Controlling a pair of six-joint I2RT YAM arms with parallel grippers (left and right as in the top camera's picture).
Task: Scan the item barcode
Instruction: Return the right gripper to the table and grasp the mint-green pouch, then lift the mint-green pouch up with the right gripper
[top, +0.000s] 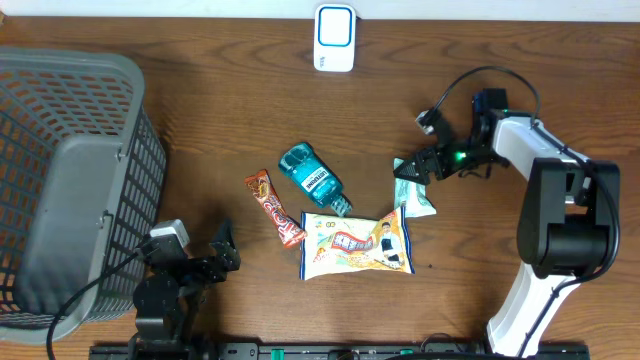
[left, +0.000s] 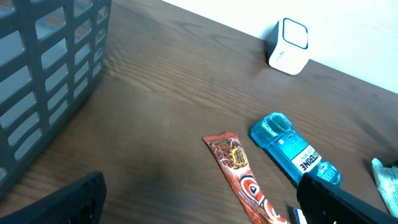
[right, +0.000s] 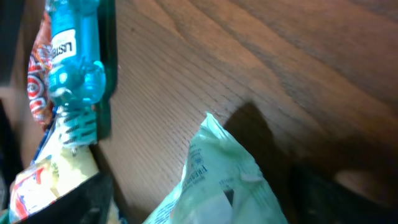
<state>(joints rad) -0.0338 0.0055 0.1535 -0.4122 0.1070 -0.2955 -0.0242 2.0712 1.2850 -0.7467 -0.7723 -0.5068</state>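
Pale green packet (right: 217, 180), right wrist view: you see it on the table (right: 261, 56) between the spread fingers of the right gripper (right: 214, 196), a gap either side, nothing clenched. The mouthwash bottle (right: 71, 56) lies to its left.
Left wrist view: left gripper (left: 205, 202) released and empty; chocolate bar (left: 239, 177) and mouthwash bottle lie beyond it.
Overhead: you find the packet right of centre, the scanner (top: 334, 38) at the far edge, the grey basket (top: 70, 180) at left.

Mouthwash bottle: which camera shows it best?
Overhead: the whole mouthwash bottle lies in view, base to cap. Left wrist shows it larger with a readable label, but its cap end is hidden behind a finger. Right wrist shows it blurred and cut off by the frame.
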